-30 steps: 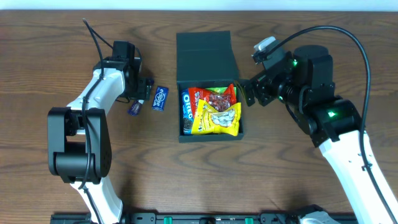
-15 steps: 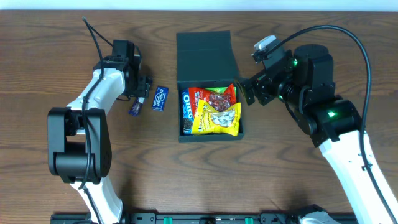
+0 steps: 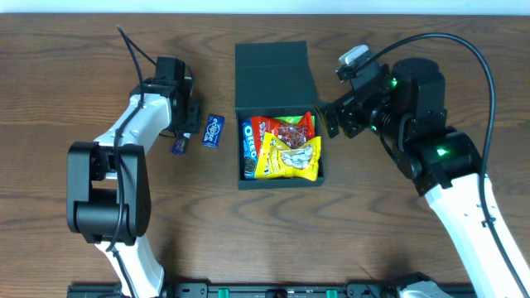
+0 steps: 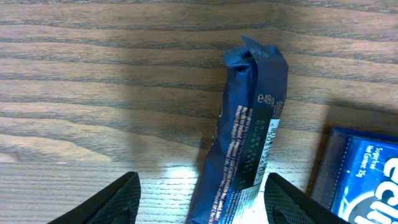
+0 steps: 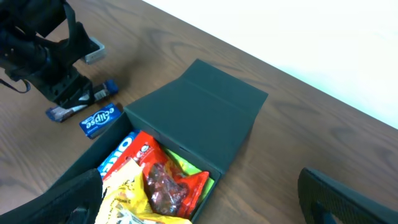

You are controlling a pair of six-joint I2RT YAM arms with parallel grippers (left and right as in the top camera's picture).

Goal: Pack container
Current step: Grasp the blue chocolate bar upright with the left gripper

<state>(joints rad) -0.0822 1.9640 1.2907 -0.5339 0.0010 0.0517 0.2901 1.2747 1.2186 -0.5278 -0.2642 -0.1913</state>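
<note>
The container (image 3: pixel 279 185) is a dark green box at the table's middle, its flap lid (image 3: pixel 273 70) lying open behind it. A yellow packet (image 3: pixel 290 157), a red packet (image 3: pixel 286 128) and a blue Oreo pack (image 3: pixel 248 142) fill it. My left gripper (image 4: pixel 202 205) stands open low over a dark blue snack bar (image 4: pixel 245 143), which lies on the wood between the two fingers (image 4: pixel 118 202); gaps show on both sides. My right gripper (image 5: pixel 205 205) hangs wide open and holds nothing, above the container's right rim (image 5: pixel 249 158).
A blue Eclipse gum pack (image 3: pixel 214 131) lies flat just right of the bar, close to the left gripper's right finger (image 4: pixel 292 202). Bare wood lies between that pack and the container's left wall.
The left gripper's fingers have drawn closer together around the dark blue bar, and its wrist has shifted slightly. The right arm has not moved.
</note>
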